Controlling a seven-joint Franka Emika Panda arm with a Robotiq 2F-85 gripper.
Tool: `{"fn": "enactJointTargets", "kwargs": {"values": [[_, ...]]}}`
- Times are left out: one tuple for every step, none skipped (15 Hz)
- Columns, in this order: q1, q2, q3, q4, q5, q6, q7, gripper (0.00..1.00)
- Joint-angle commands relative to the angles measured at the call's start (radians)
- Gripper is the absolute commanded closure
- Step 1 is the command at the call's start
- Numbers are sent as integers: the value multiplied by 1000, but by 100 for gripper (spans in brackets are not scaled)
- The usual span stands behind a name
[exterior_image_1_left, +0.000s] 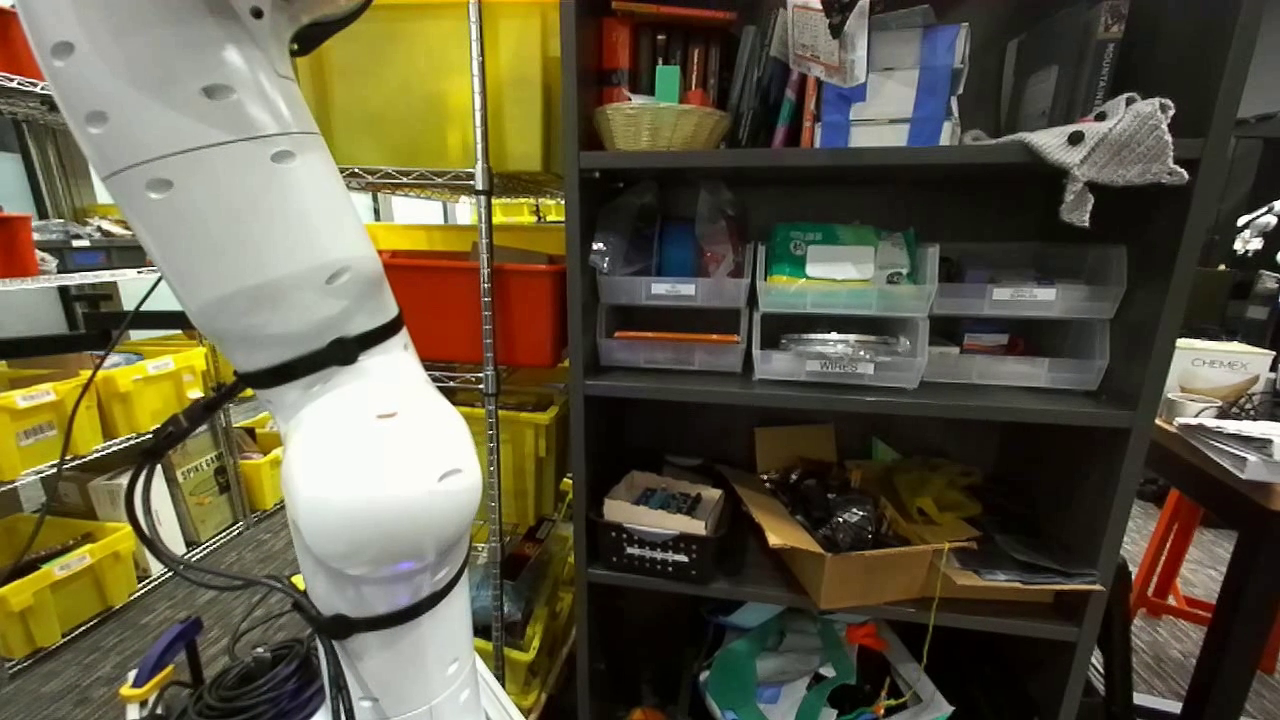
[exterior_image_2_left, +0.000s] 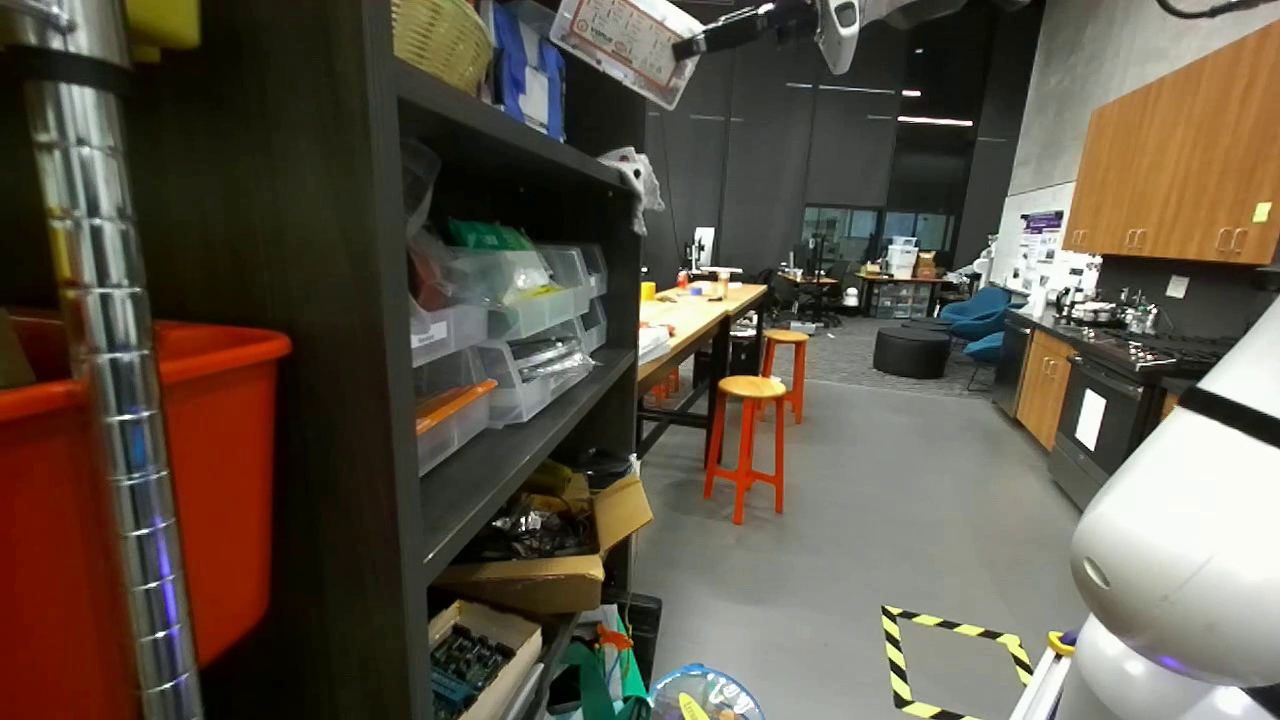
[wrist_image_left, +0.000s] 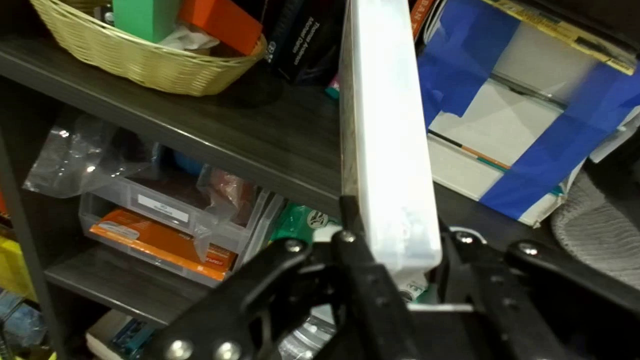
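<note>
Case (wrist_image_left: 395, 150): smooth, glossy plastic
Basket (wrist_image_left: 165, 65): rough wicker
Shelf (wrist_image_left: 280, 130): matt wood
Toy (exterior_image_1_left: 1105, 150): rough knitted cloth
Pole (exterior_image_2_left: 120, 360): glossy metal

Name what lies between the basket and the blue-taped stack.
Books stand between the basket and the stack, in an exterior view; in the wrist view the held box hides part of that stretch.

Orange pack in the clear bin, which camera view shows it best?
The wrist view: the orange pack looks largest there, with some printing visible. In both exterior views, mostly a thin orange edge shows.
</note>
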Motion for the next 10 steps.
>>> {"fn": "enactJointTargets", "kwargs": {"values": [[-29,17,-8,32,-36,-93,79,93],[-35,20,-8,31,-47,-107,92,93],[-42,25,-10,31,-59,-122,105,93],[-48,33,-12,32,-69,-136,119,93],[-53,37,-15,31,-76,-150,133,93],[-59,44,-18,32,-85,-166,148,93],[-64,49,-20,31,-97,-179,164,93],[-70,57,-23,31,-109,-194,182,93],[-75,64,-27,31,-118,-208,197,93],[-79,72,-32,31,-125,-225,211,93]]}}
